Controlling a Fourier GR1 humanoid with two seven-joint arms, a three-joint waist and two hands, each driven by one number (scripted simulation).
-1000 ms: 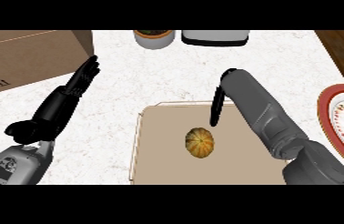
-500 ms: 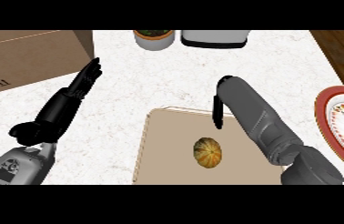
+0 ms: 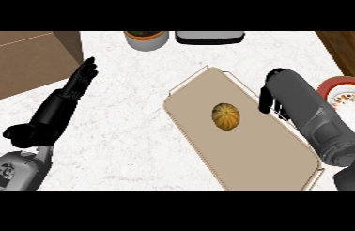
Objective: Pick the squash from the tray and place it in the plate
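Roughly at the middle of the beige tray (image 3: 277,164) lies the squash (image 3: 225,116), a small orange-brown one with dark stripes, resting on its own with nothing touching it. The tray sits at a slant on the white marbled counter (image 3: 132,131), with 1 corner pointing toward the far edge.

To the right of the squash, the right robot hand (image 3: 267,99) hangs over the tray's right side at the end of a grey forearm, its dark fingers pointing down; whether they are spread or curled cannot be told from this angle. It holds nothing that shows and stays apart from the squash.

The left robot hand (image 3: 69,91) rests on the counter at the left, well apart from the tray, fingers straight and stretched away toward the far side.

The plate (image 3: 337,90), red-rimmed with a patterned centre, sits at the right edge, just past the right forearm. A brown box (image 3: 31,56) stands at the far left, and a small pot (image 3: 146,38) and a silver appliance (image 3: 209,36) line the far edge.
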